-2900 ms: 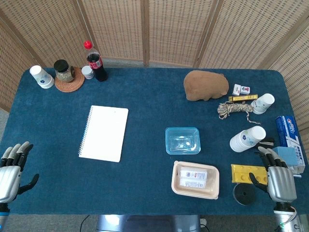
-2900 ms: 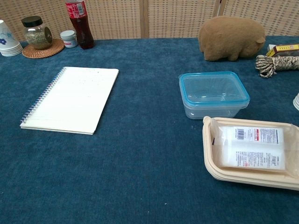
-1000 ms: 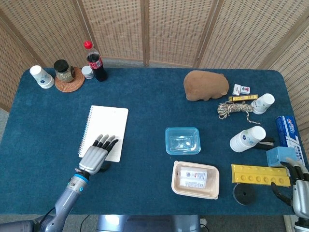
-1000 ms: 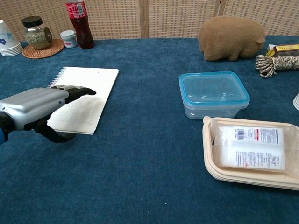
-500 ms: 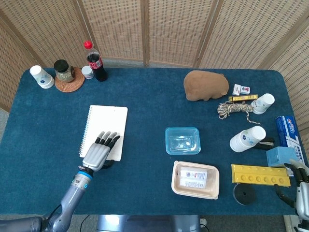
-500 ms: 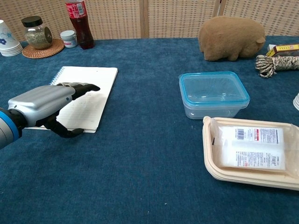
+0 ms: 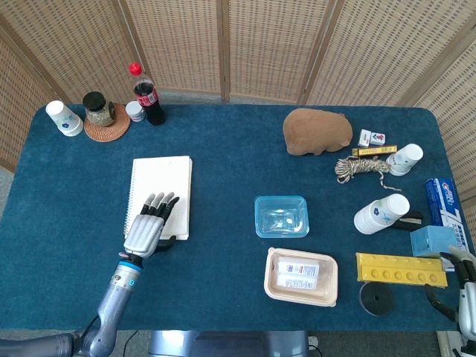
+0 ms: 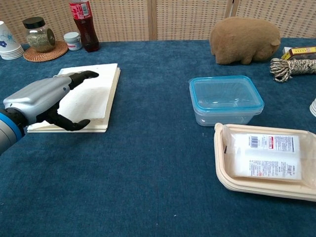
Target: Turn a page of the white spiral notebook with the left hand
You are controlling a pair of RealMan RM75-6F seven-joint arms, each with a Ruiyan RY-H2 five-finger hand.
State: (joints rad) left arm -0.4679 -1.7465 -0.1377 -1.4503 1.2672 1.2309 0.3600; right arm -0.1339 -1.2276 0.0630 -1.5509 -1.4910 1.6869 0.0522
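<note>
Currently my left hand is lying over the near half of the white spiral notebook, fingers spread and extended flat above the page, thumb tucked low against the near edge. It is grasping nothing; whether the fingertips are actually touching paper I cannot tell from either view. My right hand is showing only at the near right corner of the bench, mostly cut off, so I cannot tell how its fingers are set.

The notebook is sitting on the left half of the bench, well apart from the clear blue-lidded container and the beige tray on the right. Beyond it, at the far left corner, the cola bottle, a jar on a coaster and a paper cup are standing together.

Judgement: the top pages are already lifting.

Risks from here:
- Flat fingers are pushing on the whole book rather than one sheet; the book may be sliding on the cloth instead of a page turning.
- The thumb is catching several sheets at the near edge; more than one page may turn.
- A sweep carried too far is heading toward the bottle and jar; the bottle looks easiest to topple.
- Pressing hard while dragging may be creasing the top sheet.
</note>
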